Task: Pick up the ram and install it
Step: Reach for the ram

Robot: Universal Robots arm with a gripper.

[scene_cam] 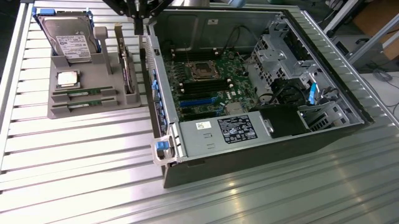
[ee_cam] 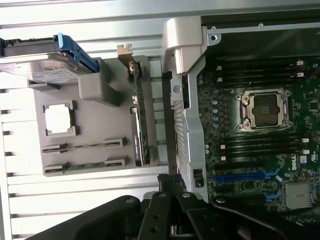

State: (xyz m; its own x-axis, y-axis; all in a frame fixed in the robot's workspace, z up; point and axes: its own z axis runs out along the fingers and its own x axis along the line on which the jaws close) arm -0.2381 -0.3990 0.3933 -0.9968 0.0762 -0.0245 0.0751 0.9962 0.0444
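The ram [scene_cam: 84, 92] lies on its long edge in a narrow slot of the grey holder [scene_cam: 93, 113], at the holder's six o'clock end in the exterior view. Its twin stick [scene_cam: 83, 105] sits in the next slot, just beside it toward six o'clock. Neither has been lifted. I judge the slots are there to keep each stick upright and steady, so its upper edge stays free for a pinch from above.

At twelve o'clock from the ram the square silver CPU [scene_cam: 67, 79] rests in its own pocket. Past it the hard drive [scene_cam: 72, 39] is propped at the holder's twelve o'clock end. An expansion card [scene_cam: 128, 70] stands on edge along the holder's three o'clock side.

My gripper [scene_cam: 138, 28] hangs at about one o'clock from the ram, well apart from it, over the gap between the holder and the case wall. My fingers are pressed together and have hold of nothing.

The computer case [scene_cam: 249, 161] lies on its side at three o'clock from the holder, with its cover off. That leaves the motherboard facing up, which I take to be for a straight reach down. The black memory slots [scene_cam: 199, 86] run just at six o'clock of the CPU socket [scene_cam: 203, 70] and look unfilled. The power supply [scene_cam: 227, 130] sits at the board's six o'clock edge.
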